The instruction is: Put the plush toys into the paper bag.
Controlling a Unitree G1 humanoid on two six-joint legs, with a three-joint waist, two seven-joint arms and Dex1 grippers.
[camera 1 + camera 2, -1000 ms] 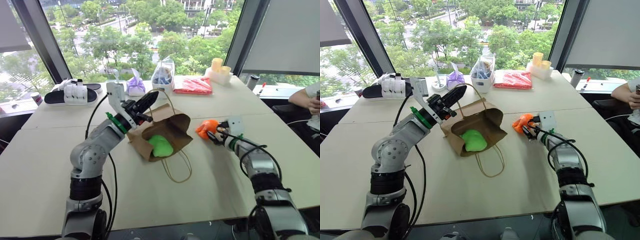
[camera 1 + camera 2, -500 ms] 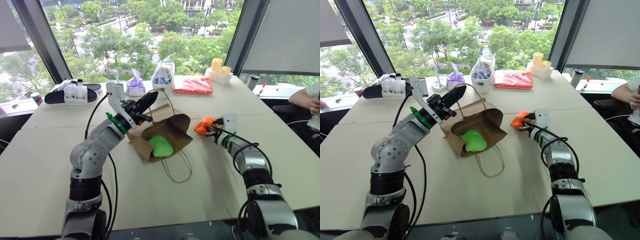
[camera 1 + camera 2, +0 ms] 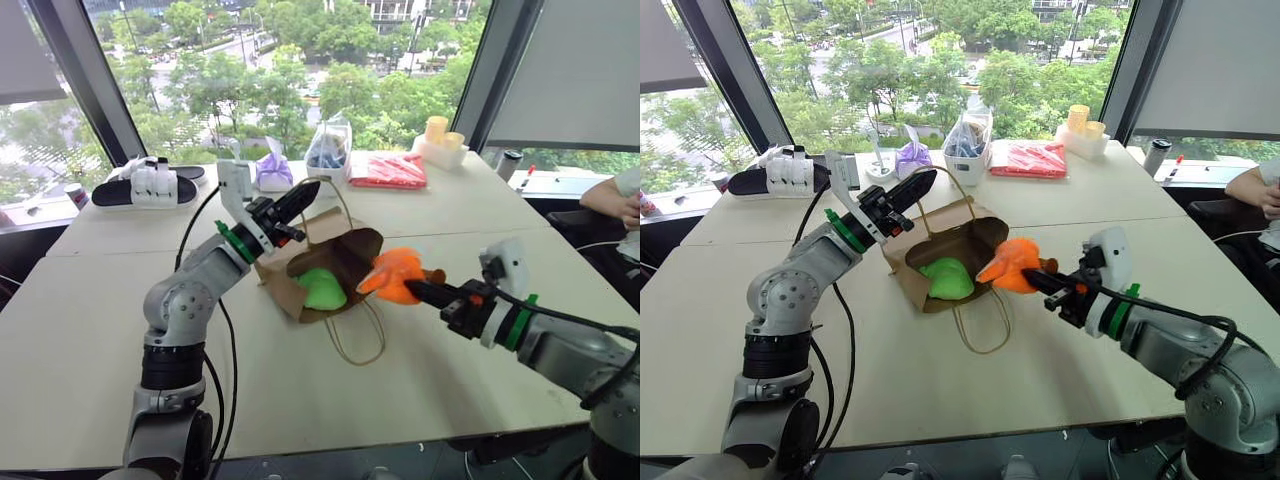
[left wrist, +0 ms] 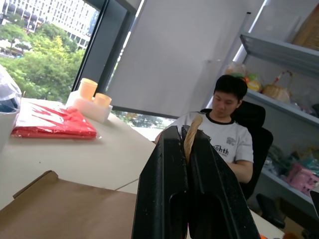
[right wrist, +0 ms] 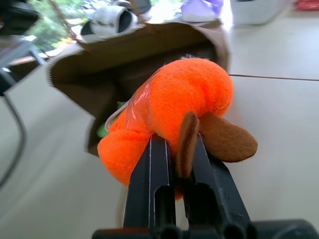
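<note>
The brown paper bag (image 3: 355,247) lies on the table with its mouth facing me. My left gripper (image 3: 305,192) is shut on the bag's upper handle (image 4: 191,137) and holds the mouth open. The lime green plush toy (image 3: 322,288) sits inside the bag. My right gripper (image 3: 412,288) is shut on the orange plush toy (image 3: 393,275) and holds it off the table, just right of the bag's mouth. In the right wrist view the orange toy (image 5: 189,94) bulges over the fingers, with the bag's opening (image 5: 124,55) right behind it.
The bag's lower handle (image 3: 360,342) lies looped on the table. At the back stand a purple pouch (image 3: 272,170), a clear plastic bag (image 3: 327,150), a red packet (image 3: 386,172) and yellow cups (image 3: 435,130). A person's arm (image 3: 612,197) rests at the table's right edge.
My right gripper has shut on the orange toy, lifted it off the table and carried it left to the bag's mouth. The left gripper and the bag have stayed put.
</note>
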